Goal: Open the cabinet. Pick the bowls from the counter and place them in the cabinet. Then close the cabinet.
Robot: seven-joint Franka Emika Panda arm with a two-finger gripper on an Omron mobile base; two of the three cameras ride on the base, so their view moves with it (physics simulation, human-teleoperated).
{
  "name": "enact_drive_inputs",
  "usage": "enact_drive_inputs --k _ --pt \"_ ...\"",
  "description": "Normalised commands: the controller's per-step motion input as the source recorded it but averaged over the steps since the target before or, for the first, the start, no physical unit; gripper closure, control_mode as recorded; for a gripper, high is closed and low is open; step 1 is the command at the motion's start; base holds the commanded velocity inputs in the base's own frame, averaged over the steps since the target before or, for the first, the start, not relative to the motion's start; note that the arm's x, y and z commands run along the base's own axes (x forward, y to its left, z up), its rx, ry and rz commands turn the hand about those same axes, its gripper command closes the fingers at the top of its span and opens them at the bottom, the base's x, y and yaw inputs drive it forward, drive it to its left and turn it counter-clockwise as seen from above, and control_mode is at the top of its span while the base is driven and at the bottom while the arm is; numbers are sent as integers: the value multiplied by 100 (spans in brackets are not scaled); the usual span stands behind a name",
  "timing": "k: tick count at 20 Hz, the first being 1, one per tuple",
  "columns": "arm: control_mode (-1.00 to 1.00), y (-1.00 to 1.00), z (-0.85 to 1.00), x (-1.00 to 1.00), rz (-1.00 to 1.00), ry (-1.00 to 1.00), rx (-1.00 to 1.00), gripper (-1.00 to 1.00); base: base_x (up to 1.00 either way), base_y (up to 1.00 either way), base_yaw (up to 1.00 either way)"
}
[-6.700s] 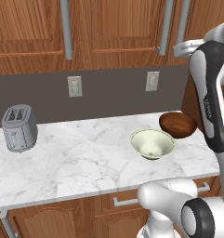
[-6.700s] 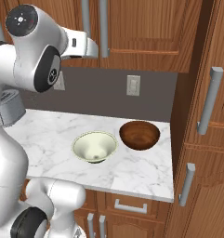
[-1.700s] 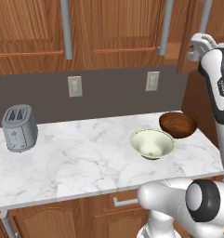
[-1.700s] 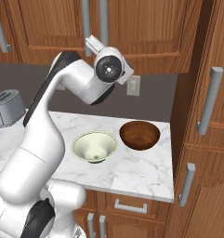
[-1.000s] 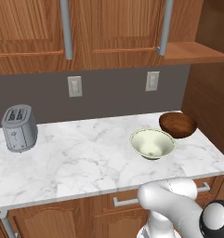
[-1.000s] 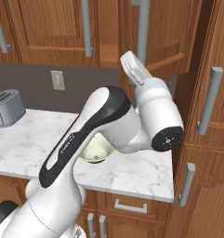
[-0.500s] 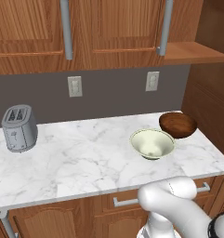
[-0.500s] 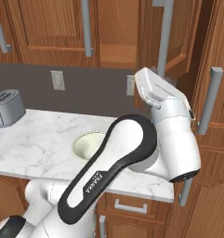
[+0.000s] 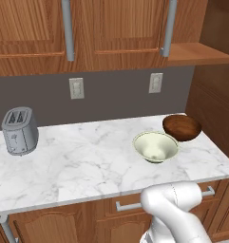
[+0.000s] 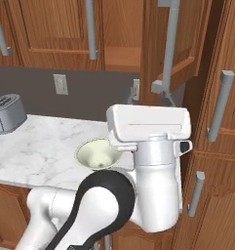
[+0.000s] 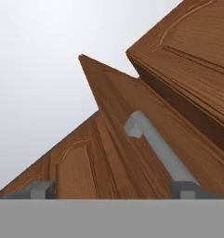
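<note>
Swung outward since 1.7 s ago, the right door (image 10: 160,44) of the cabinet (image 9: 116,33) now stands open, baring the wooden shelf (image 9: 196,53). The arm (image 10: 158,195) has dropped out of the upper part of the left base view and crowds the foreground of the right base view.

At the far left of the surface (image 9: 87,161) sits a grey toaster (image 9: 20,130). Right of centre is the cream bowl (image 9: 155,146). Just beside it, nearer the wall and the surface's right end, is the dark brown bowl (image 9: 182,128). Both bowls are still to be picked. The left door, with its bar handle (image 9: 169,28), is shut.

In the hand view the open door's handle (image 11: 155,144) lies close below the camera. I cannot tell whether the jaws are open or closed.

Likely trouble: the arm is near the door, so a swing toward the bowls could knock it shut. With only 1 door open, a lifted bowl could clip its lower edge.
</note>
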Motion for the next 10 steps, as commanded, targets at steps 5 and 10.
enact_drive_inputs --k 5,10 --pt "-100 87 26 -51 -22 -22 -23 -100 0 0 0" --pt "-100 97 12 0 -17 -8 -24 -100 0 0 0"
